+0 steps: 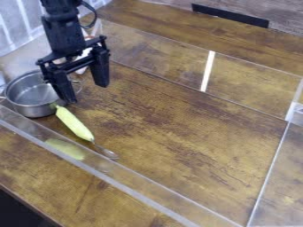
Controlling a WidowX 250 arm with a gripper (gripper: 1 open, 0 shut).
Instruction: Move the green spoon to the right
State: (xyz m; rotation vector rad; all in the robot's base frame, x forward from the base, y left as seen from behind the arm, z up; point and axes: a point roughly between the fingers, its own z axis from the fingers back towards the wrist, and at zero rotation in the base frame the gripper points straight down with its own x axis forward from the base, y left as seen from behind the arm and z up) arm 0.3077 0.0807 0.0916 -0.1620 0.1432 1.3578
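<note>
The green spoon [74, 123] is a yellow-green piece lying on the wooden table at the left, its long axis running from upper left to lower right. My black gripper [78, 85] hangs above and just behind the spoon's upper end, pointing down. It is open, its two fingers [102, 73] spread wide with nothing between them. It does not touch the spoon.
A small metal pot [30, 93] stands at the left edge, right beside the gripper's left finger. Clear plastic walls [207, 71] fence the wooden table [190, 133], with a low clear barrier along the front. A pale reflection of the spoon shows in that front barrier.
</note>
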